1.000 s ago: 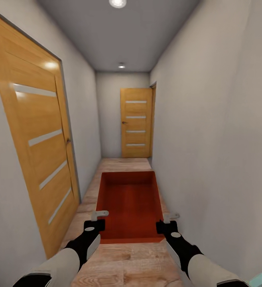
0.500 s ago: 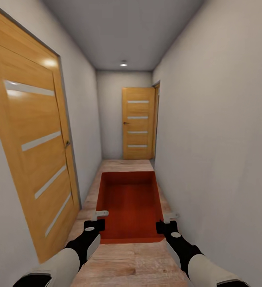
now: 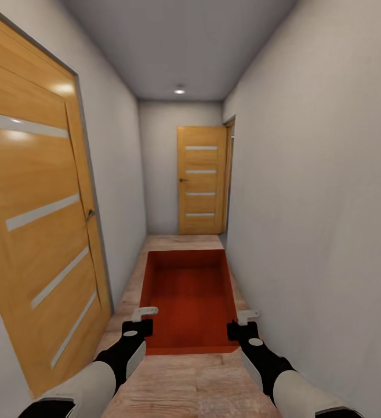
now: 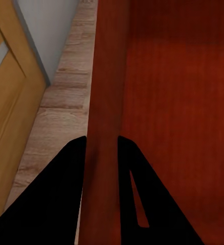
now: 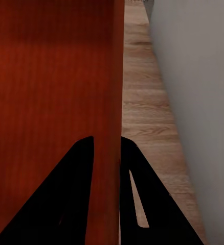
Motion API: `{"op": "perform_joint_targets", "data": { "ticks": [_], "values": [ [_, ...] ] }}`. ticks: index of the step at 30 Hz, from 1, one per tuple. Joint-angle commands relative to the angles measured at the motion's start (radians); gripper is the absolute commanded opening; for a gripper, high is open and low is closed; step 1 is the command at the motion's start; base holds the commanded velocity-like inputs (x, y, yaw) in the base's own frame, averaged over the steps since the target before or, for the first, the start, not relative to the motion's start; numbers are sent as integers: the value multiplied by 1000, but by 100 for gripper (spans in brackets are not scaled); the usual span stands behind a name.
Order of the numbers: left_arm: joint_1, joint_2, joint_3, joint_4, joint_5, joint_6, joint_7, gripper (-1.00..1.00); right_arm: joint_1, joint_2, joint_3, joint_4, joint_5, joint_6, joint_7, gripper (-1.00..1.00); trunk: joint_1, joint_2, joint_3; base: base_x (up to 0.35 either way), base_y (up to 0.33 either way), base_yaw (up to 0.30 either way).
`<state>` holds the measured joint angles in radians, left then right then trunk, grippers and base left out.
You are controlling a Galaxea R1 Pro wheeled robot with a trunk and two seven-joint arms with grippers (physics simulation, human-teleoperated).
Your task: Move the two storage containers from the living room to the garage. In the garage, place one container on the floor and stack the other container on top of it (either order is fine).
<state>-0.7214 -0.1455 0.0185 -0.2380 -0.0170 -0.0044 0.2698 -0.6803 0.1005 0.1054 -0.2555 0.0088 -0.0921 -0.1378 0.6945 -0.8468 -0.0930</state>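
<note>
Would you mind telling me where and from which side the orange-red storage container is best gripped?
By the thin side walls near the close end, one end effector on each. The storage container is lidless and has no handles, so fingers straddle each rim from above, as the left end effector and right end effector do now.

Evenly bright; ceiling light glares on door; soft render.

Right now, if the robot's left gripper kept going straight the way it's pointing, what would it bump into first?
The storage container itself: the left gripper is clamped on the storage container wall, pointing down at its rim and the floor. Probably the rim comes first, though depth is hard to judge.
</note>
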Motion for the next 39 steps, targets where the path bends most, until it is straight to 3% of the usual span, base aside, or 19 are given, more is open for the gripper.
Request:
{"op": "perform_joint_targets", "data": {
  "ticks": [1, 22, 39],
  "values": [
    [-1, 40, 49, -24, 5, -6, 8, -100, -1, -1, -24, 2, -6, -1, -6, -100, 1, -1, -2, 333, 0, 0],
    [-1, 40, 49, -24, 5, -6, 8, -100, -1, -1, -24, 2, -6, -1, -6, -100, 1, -1, -2, 330, 117, 0],
    [-1, 40, 49, -24, 5, -6, 8, -100, -1, -3, -24, 2, -6, -1, -6, -100, 1, -1, -2, 333, 13, 0]
  ]
}}
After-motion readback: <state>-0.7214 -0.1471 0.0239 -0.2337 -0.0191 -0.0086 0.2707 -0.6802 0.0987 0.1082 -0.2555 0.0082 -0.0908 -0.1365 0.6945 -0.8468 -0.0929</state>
